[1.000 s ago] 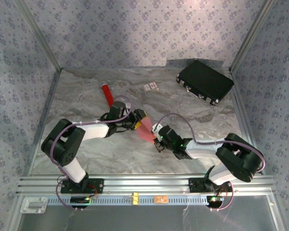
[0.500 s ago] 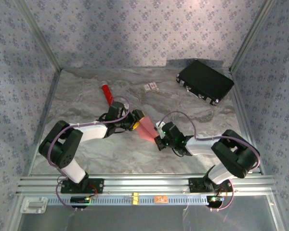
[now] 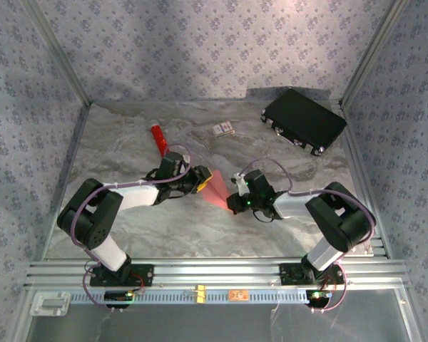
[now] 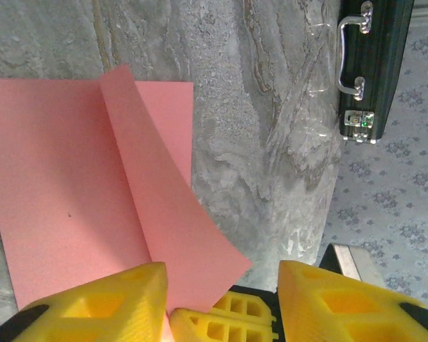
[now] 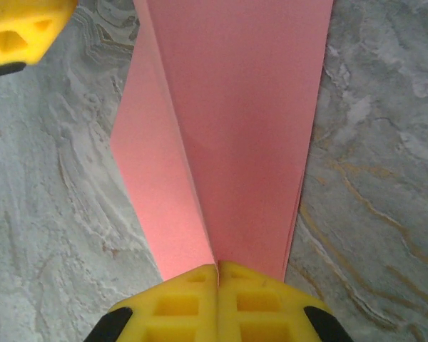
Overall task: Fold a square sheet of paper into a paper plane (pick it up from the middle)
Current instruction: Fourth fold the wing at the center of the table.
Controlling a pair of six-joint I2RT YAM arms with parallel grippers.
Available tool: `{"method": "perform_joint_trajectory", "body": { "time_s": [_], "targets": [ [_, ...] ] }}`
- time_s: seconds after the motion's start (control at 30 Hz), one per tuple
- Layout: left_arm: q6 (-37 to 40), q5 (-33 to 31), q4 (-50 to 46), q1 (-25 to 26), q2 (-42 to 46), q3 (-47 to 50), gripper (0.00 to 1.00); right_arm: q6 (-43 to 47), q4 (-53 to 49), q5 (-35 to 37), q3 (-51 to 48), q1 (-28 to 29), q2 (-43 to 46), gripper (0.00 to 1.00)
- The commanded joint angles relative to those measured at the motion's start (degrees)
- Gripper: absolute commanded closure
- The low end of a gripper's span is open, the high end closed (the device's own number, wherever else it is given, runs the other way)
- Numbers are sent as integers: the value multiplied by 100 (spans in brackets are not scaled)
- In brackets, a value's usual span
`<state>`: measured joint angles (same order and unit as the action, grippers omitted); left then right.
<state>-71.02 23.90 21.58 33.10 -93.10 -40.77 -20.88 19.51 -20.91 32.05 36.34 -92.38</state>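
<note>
Grey marbled tabletop [image 3: 171, 228], blue-grey patterned wallpaper [image 3: 200, 50] on three sides. Mid-table lies the thin pink-red square sheet of paper [image 3: 215, 191], partly folded, stretched btw the two arms' tools.

At its near-right end sits the right gripper [image 3: 233, 201]. Right wrist view: its yellow fingers [image 5: 178, 306] are pressed tight together w/ the paper pinched in the seam. A long crease runs away from the pinch & a flap angles up on the left side.

At the sheet's far-left end is the left gripper [image 3: 203, 178]. Left wrist view: jaws partly apart, a clear gap btw the yellow fingers [image 4: 93, 303]. A folded-over flap of the sheet runs diagonally toward that gap & its corner lies btw the fingers, loose, not clamped. Rest of the sheet lies flat on the table.

Glossy red cylinder w/ white end [image 3: 158, 139] lies far-left of the paper, well apart. Small white-and-red printed card [image 3: 224, 129] sits further back, approx. ctr. Black hard case w/ metal latches [image 3: 303, 120] is in the far-right corner.
</note>
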Motion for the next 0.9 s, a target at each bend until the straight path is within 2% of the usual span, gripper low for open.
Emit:
{"method": "perform_joint_trajectory", "body": {
  "time_s": [0.0, 0.1, 0.23, 0.87],
  "targets": [
    [36, -36, 32, -27, 111, 52, 68, -456, -114, -703, 187, -133, -212, 96],
    [37, 34, 96, -19, 27, 45, 79, -654, -97, -909, 261, -195, -314, 96],
    [19, 201, 250, 33, -166, 17, 85, -891, 22, -1082, 273, -277, -397, 96],
    [-184, 422, 838, 267, -953, -350, 89, -1212, 125, -938, 91, -309, -439, 96]
  ]
}}
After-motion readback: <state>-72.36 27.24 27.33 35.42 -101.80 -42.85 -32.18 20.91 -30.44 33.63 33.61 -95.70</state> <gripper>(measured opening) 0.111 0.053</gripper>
